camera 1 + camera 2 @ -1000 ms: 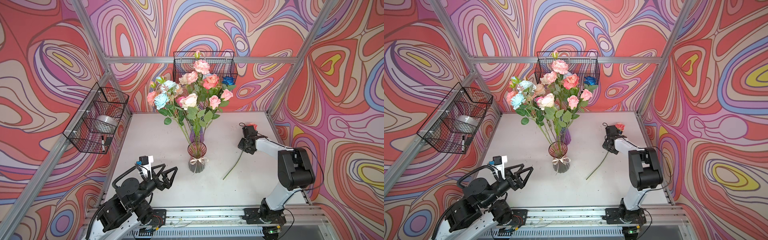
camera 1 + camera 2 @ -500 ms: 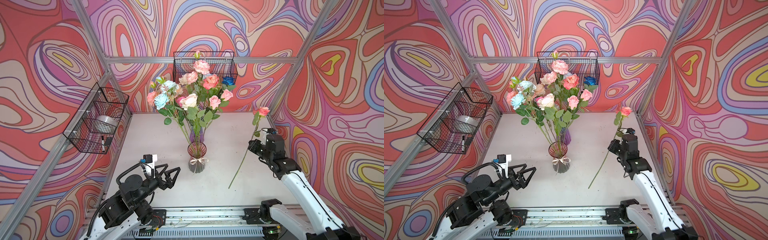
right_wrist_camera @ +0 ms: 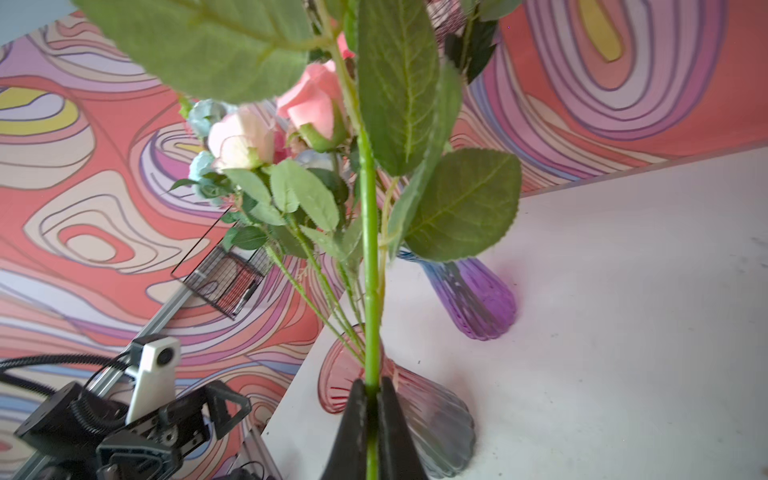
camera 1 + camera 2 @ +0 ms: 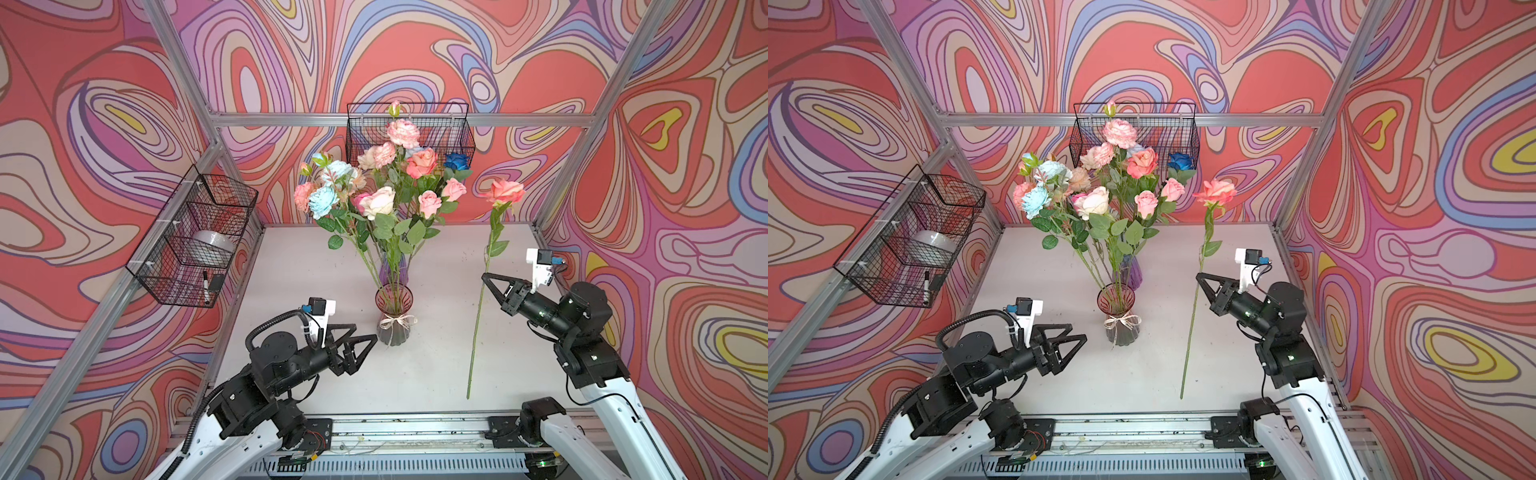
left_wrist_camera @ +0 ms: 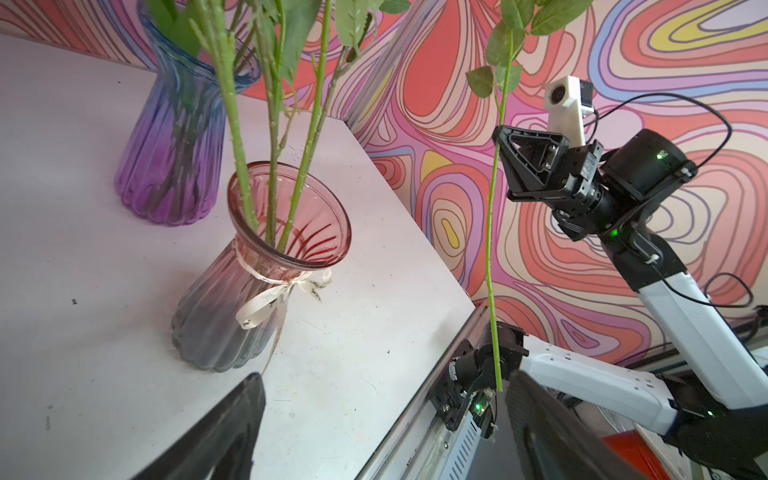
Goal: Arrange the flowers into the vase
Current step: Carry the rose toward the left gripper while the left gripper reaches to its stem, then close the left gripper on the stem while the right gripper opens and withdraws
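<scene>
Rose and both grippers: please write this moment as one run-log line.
right gripper: shut on rose stem, rose upright, right of pink vase | left gripper: open, empty | rose: not in any vase yet

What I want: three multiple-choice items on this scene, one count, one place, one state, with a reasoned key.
1. Vases on the table: A) one; B) two; C) three.
2. The purple vase stands: A) behind the pink vase; B) in front of it; C) at the table's front edge.
3. The right gripper is: A) open, empty; B) shut on the stem of the peach rose; C) shut on a vase.

Key: 1 B, the left wrist view shows both; 2 A, it stands farther back in both top views; 3 B, its jaws pinch the green stem.
</scene>
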`<state>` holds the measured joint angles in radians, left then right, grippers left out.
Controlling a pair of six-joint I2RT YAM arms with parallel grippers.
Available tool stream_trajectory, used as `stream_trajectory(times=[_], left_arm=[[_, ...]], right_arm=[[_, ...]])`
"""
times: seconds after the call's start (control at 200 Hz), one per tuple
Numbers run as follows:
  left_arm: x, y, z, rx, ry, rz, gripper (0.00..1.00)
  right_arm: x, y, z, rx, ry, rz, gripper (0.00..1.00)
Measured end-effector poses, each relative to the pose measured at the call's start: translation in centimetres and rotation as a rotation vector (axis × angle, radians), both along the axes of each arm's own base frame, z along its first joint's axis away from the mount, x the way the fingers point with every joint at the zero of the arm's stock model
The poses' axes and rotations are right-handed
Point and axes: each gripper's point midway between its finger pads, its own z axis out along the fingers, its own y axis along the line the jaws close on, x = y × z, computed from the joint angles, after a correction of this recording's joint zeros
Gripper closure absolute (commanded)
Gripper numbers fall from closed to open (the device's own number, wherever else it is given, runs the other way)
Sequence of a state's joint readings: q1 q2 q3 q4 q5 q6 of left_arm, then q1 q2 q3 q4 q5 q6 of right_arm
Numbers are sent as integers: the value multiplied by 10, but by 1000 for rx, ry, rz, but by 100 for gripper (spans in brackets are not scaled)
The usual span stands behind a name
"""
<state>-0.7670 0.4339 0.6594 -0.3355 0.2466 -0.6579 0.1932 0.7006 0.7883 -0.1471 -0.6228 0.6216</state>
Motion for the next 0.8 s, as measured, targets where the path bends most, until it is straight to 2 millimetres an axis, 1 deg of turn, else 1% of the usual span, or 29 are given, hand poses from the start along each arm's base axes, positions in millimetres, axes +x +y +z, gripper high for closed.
stream_trajectory(times=[0.08, 0.14, 0.265, 0.411, 0.551, 0.601, 0.676, 0.751, 0.801], left_arm=[[-1, -8, 4, -5, 4, -34, 12], [-1, -12, 8, -12, 2, -55, 13], [-4, -18, 18, -34, -15, -92, 21], [-7, -24, 28, -60, -34, -136, 27], [-9, -32, 30, -70, -31, -177, 33], [-9, -36, 31, -75, -30, -193, 36], [-10, -39, 32, -84, -31, -213, 41], [-12, -41, 33, -89, -30, -229, 47], [-13, -42, 35, -93, -33, -236, 53]], right_arm=[[-12, 25, 3, -5, -3, 102, 100], [-27, 48, 8, -13, -17, 196, 100], [-53, 88, 19, -21, -57, 339, 100], [-78, 134, 15, -39, -79, 452, 100], [-98, 181, 11, -69, -105, 521, 100], [-102, 195, 10, -75, -120, 535, 100], [-104, 211, 11, -75, -142, 538, 100], [-101, 220, 15, -67, -164, 520, 100], [-97, 223, 18, -59, -177, 505, 100]])
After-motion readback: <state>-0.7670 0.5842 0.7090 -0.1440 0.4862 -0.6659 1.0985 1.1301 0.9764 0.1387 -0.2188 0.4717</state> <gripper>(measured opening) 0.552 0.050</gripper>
